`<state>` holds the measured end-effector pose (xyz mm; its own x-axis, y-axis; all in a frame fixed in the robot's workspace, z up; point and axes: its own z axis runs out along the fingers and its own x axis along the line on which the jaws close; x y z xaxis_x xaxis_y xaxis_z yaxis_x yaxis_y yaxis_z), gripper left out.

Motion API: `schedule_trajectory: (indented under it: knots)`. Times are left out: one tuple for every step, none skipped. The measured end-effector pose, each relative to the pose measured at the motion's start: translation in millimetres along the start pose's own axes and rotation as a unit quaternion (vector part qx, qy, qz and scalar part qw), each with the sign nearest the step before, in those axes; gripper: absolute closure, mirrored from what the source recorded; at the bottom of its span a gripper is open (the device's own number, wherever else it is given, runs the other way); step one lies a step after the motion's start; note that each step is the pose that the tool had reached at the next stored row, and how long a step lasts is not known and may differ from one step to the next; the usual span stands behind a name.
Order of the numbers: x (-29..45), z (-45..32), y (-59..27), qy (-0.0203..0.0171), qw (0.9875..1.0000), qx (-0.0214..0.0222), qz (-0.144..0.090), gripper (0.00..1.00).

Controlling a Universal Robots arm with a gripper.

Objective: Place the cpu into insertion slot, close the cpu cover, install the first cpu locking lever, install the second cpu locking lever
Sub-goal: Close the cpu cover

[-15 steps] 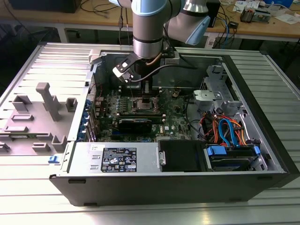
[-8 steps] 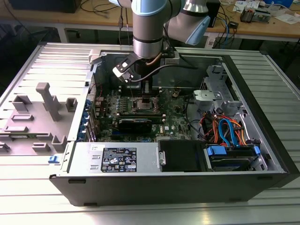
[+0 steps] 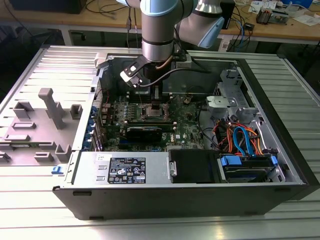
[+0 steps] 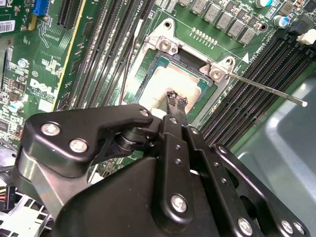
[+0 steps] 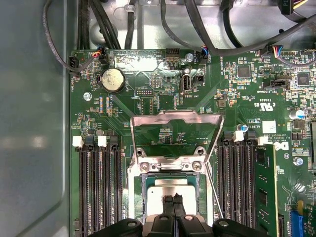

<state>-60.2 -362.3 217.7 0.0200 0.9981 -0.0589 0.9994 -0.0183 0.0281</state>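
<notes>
One gripper (image 5: 173,198) is holding its fingers together just over the cpu (image 5: 158,197), which is sitting in the slot (image 5: 170,177) with the cover (image 5: 175,118) standing raised. The case (image 3: 190,197) is lying open on a ribbed metal table (image 3: 150,227); a wooden bench (image 3: 280,32) is running behind.

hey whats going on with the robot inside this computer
A Universal Robots arm is reaching down into an open computer case. Its claw is shut, right over the middle of the cpu, which lies flat in the insertion slot. Whether the claw touches the chip is hard to tell. The cpu cover is swung open, and a thin locking lever juts out unlatched beside the socket.
</notes>
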Motion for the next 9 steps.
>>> schedule_trajectory:
  knots:
    - [0.0,-0.1,0.0,-0.0001,1.0,0.0,0.0,0.89]
    - [0.0,-0.3,0.0,-0.0001,1.0,0.0,0.0,0.89]
    - [0.0,-0.7,0.0,-0.0002,1.0,0.0001,0.0,0.89]
    - [0.0,-0.8,0.0,-0.0001,1.0,0.0,0.0,0.89]
    - [-0.1,-1.4,0.0,-0.0001,1.0,0.0,0.0,0.89]
    - [-0.1,-1.7,0.0,-0.0001,1.0,0.0,0.0,0.89]
    - [-0.1,-1.7,0.1,-0.0001,1.0,0.0,0.0,0.89]
    - [-0.1,-1.8,0.0,-0.0001,1.0,0.0,0.0,0.89]
    - [-0.1,-1.9,0.0,-0.0001,1.0,0.0,0.0,0.89]
